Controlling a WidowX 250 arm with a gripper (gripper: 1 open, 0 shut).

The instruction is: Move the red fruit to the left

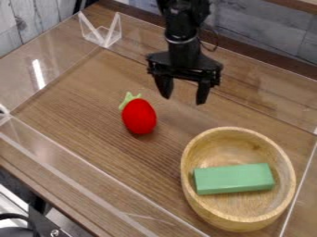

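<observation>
Right of red fruit (139, 116): wooden bowl (213, 147) w/ green block (232, 178).

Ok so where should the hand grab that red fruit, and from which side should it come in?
Probably from above, closing across the round red body of the red fruit at its widest part, not on the small green leafy top, which points up-left and looks too thin to hold. The fruit lies on the table with free space around it, and the hand hangs open up and to its right.
</observation>
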